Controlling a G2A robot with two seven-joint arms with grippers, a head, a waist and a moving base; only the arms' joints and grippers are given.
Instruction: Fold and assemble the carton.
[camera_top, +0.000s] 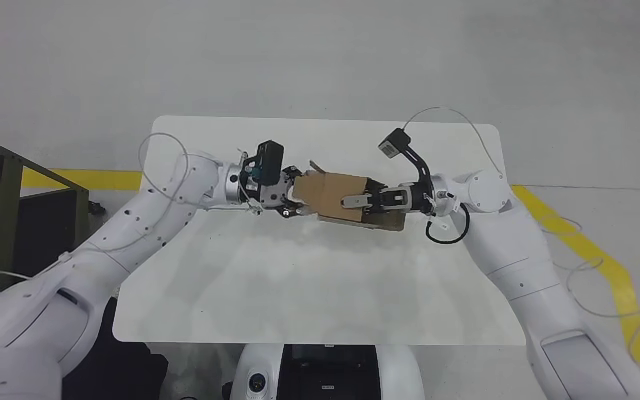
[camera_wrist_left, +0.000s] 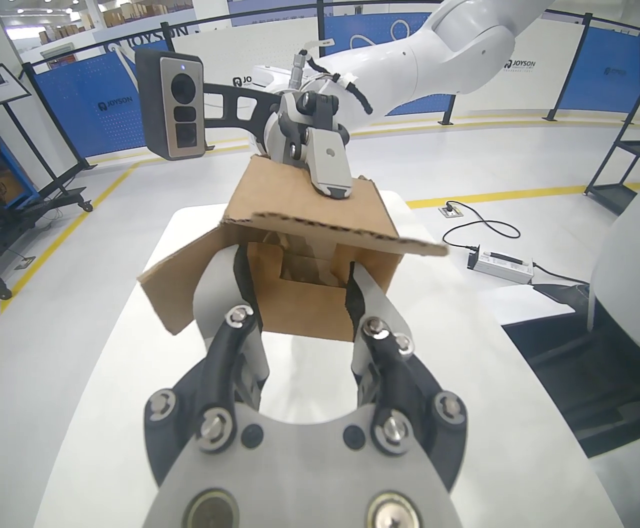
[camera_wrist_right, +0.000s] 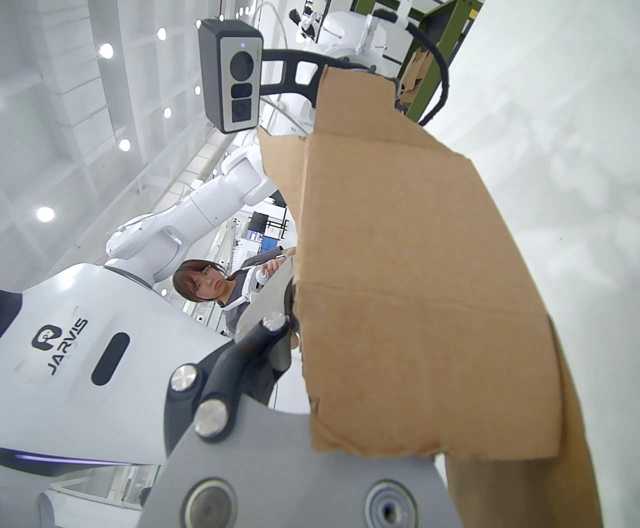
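Carton (camera_top: 335, 192) held between both arms over the middle of the worktop (camera_top: 300, 290), near end not yet closed.
Left jaws spread wide, straddling the inner end flap (camera_wrist_left: 300, 305), probably to press it home; whether they pinch it, cannot tell. Loose top flap (camera_wrist_left: 360, 239) juts over them and a side flap (camera_wrist_left: 170, 290) splays outward: both stand in the way of closing. Beyond, right jaws clenched on the carton's far wall, likely bracing it against the push.

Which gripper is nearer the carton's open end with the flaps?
Left. The left gripper is at the open end of the carton, fingers spread either side of its inner flap. The right gripper sits on the carton's top at the opposite end.
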